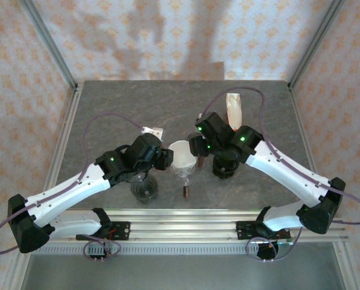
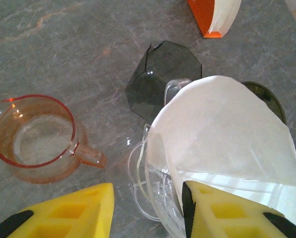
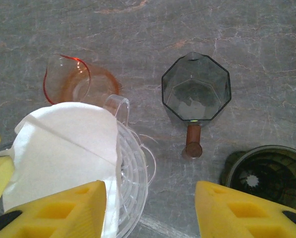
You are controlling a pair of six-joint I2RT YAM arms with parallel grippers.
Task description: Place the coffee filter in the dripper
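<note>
As seen from above: coffee filter [image 1: 180, 154] resting in clear dripper [image 3: 134, 173], centre of bench [image 1: 107, 103]. Left end effector [image 2: 148, 186] part spread, finger [image 2: 217, 208] touching filter rim, nearer. Right end effector [image 3: 150, 184] spread, alongside opposite flank.

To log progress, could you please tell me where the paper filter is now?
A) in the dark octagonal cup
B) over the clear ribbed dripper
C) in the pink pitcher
B: the paper filter lies over the clear ribbed dripper; pink pitcher and octagonal cup hold no paper.
</note>
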